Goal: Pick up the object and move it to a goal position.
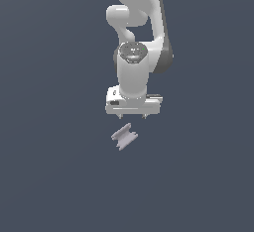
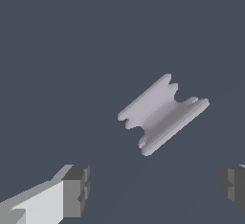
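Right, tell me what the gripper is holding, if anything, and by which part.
Nothing is held. The gripper is open, its fingers spread wide with empty space between them, and the notched lavender-grey block lies apart from it, untouched.

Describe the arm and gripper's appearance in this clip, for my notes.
Glossy white arm of rounded segments with dark grey joint bands; a grey round cap with a green dot tops the wrist. The gripper is a white boxy bar with short fingers, whose pads look dark grey.
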Action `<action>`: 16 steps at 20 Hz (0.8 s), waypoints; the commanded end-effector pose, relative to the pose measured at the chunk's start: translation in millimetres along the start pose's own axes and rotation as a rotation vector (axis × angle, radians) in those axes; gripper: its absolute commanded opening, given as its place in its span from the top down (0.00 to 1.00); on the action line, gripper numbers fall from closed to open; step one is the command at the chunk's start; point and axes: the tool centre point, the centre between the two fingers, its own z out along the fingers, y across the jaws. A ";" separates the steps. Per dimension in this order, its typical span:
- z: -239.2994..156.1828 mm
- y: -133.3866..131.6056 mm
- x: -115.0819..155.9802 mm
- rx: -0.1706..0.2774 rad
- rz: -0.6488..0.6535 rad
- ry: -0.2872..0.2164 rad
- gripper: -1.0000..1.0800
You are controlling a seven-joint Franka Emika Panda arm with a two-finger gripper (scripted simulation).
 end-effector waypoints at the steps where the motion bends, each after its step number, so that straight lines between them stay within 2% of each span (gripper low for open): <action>1: 4.1 1.5 1.4 0.001 0.041 0.000 0.04; 16: 44.1 18.2 14.3 -0.004 0.448 0.004 0.04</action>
